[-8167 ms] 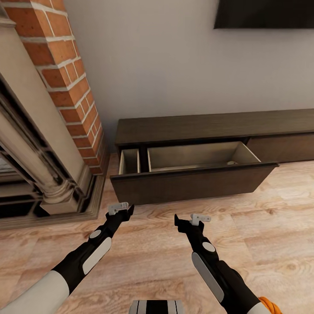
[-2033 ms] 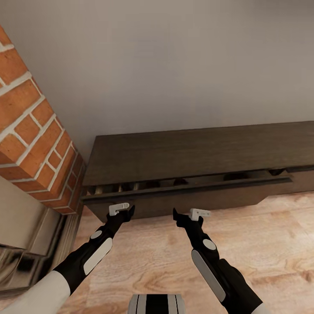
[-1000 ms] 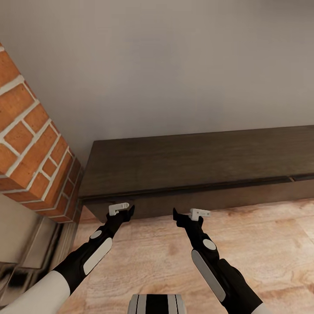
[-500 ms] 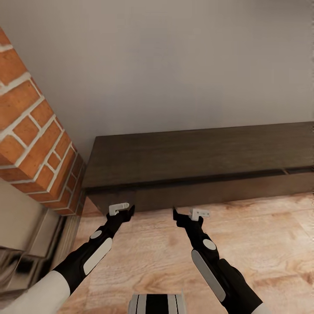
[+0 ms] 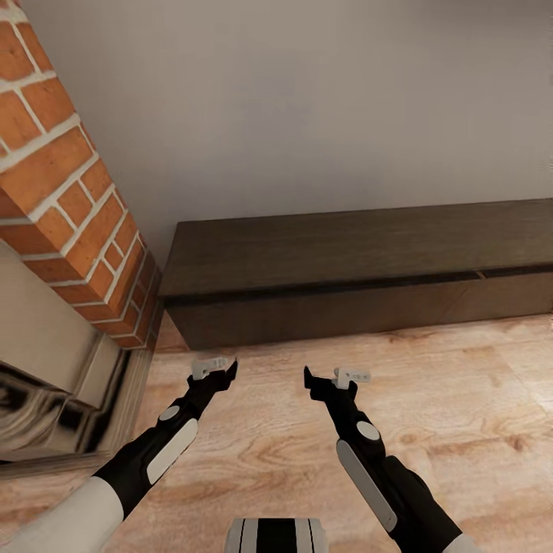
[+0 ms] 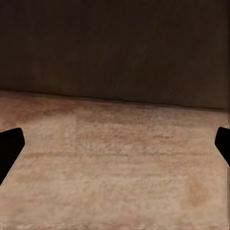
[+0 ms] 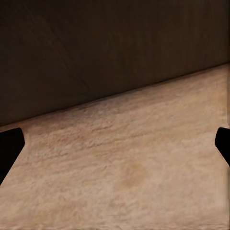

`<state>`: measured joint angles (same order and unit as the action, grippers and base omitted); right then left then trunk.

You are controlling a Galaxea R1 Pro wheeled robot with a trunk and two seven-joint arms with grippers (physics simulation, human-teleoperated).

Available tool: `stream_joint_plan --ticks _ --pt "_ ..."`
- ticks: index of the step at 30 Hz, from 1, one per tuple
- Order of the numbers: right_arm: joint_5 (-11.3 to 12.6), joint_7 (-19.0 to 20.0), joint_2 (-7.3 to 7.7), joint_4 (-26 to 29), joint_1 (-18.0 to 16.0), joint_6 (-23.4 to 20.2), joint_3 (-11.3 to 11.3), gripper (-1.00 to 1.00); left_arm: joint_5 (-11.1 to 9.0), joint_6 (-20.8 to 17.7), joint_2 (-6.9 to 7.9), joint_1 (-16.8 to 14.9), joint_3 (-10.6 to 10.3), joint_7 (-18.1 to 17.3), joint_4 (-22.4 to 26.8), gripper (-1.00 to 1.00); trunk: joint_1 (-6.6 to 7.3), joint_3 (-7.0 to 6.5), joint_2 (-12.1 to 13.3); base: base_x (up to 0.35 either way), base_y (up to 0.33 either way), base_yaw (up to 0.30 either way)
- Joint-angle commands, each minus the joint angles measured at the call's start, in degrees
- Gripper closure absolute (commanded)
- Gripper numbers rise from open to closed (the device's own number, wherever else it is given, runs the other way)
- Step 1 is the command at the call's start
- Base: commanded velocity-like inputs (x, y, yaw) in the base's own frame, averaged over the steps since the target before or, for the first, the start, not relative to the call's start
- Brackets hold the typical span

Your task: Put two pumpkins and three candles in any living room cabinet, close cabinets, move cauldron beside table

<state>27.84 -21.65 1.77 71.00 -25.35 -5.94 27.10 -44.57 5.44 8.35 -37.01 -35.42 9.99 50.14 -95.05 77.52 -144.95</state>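
Dark-brown wood-grain cabinet (image 5: 338,265), fronts flush (left hand (image 5: 215,369), right hand (image 5: 329,378) spread, empty)

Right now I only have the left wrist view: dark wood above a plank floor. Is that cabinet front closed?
Observer: Yes. In the head view the cabinet front sits flush under its top, with no gap.
Operator: What is beside it?
Observer: A brick column stands at the cabinet's left end.
Operator: And the other arm?
Observer: The right gripper hovers over the floor, short of the cabinet, jaws open and empty.
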Motion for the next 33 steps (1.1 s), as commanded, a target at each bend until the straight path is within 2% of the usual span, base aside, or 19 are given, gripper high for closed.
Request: stream_joint_plan --ticks 1,26,33 --pt "0.60 -0.80 0.30 0.20 -0.05 -0.46 -0.15 -1.00 -0.52 0.36 0.43 -0.41 -0.53 0.52 0.08 -1.00 0.04 0.04 -0.02 0.000 0.000 0.000" --pt "0.58 -0.88 0.33 0.19 -0.05 -0.48 -0.49 -1.00 -0.51 0.34 0.58 -0.94 -0.53 0.50 0.00 -1.00 0.04 0.04 -0.02 0.000 0.000 0.000" --pt "0.63 -0.77 0.26 0.17 -0.05 -0.48 -0.95 -1.00 -0.51 0.27 0.69 -0.73 -0.53 0.48 -0.34 -1.00 0.22 -1.51 0.07 0.000 0.000 0.000"
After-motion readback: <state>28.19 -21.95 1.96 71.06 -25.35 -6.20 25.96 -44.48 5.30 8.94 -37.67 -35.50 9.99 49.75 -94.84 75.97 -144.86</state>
